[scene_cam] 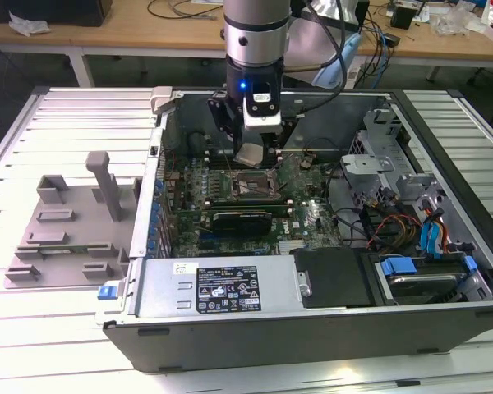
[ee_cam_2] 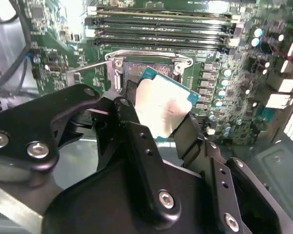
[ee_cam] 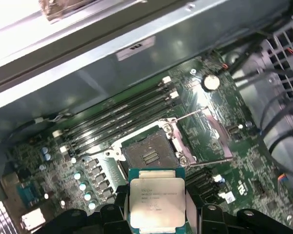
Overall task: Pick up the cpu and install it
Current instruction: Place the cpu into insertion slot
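The cpu (scene_cam: 252, 154), a flat square chip with a silver top and a thin green rim, hangs tilted in the air inside the open computer case (scene_cam: 148, 205). My gripper (scene_cam: 255, 146) is shut on it from two opposite edges. In the second wrist view the cpu (ee_cam_2: 163, 108) sits between the black fingers (ee_cam_2: 129, 105), with the open socket (ee_cam_2: 151, 68) just beyond it. In the first wrist view the cpu (ee_cam: 157, 201) is level with its top showing. The socket (ee_cam: 150, 153) lies uncovered a short way off, its metal frame and lever swung open. In the exterior view the socket (scene_cam: 253, 185) is right under the gripper.
A grey plastic tray (scene_cam: 66, 230) with raised blocks lies at the exterior view's left, outside the case. Memory slots (ee_cam_2: 161, 29) run beside the socket. A power supply (scene_cam: 222, 287) lines the near wall. Cables and drive bays with blue tabs (scene_cam: 419, 263) crowd the right.
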Motion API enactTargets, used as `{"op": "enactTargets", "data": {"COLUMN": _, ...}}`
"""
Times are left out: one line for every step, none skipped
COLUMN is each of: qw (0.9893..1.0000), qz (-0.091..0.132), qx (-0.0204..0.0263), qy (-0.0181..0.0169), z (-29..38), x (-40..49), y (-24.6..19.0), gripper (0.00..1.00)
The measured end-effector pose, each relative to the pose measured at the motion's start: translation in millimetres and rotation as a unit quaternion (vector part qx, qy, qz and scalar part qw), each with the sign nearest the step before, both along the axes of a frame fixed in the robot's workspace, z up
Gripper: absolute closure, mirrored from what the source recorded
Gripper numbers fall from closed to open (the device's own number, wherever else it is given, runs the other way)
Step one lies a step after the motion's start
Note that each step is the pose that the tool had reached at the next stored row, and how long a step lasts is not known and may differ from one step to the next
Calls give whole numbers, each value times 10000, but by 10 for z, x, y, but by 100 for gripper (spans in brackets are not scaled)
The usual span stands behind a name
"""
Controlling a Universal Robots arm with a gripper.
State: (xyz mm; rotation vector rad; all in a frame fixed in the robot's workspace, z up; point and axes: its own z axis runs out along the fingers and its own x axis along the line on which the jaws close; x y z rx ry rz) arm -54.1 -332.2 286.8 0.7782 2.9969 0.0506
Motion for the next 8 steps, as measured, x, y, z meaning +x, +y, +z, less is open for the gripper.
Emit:
{"op": "enactTargets", "data": {"qw": 9999, "qz": -122, "qx": 0, "qy": 0, "z": -1, "x": 0, "y": 0, "gripper": 45}}
{"op": "enactTargets", "data": {"qw": 9996, "qz": -282, "qx": 0, "qy": 0, "z": -2, "x": 0, "y": 0, "gripper": 45}}
{"op": "enactTargets", "data": {"qw": 9988, "qz": -485, "qx": 0, "qy": 0, "z": -4, "x": 0, "y": 0, "gripper": 45}}
{"op": "enactTargets", "data": {"qw": 9972, "qz": -742, "qx": 0, "qy": 0, "z": -6, "x": 0, "y": 0, "gripper": 45}}
{"op": "enactTargets", "data": {"qw": 9960, "qz": -890, "qx": 0, "qy": 0, "z": -7, "x": 0, "y": 0, "gripper": 45}}
{"op": "enactTargets", "data": {"qw": 9951, "qz": -988, "qx": 0, "qy": 0, "z": -8, "x": 0, "y": 0, "gripper": 45}}
{"op": "enactTargets", "data": {"qw": 9942, "qz": -1078, "qx": 0, "qy": 0, "z": -8, "x": 0, "y": 0, "gripper": 45}}
{"op": "enactTargets", "data": {"qw": 9921, "qz": -1258, "qx": 0, "qy": 0, "z": -10, "x": 0, "y": 0, "gripper": 45}}
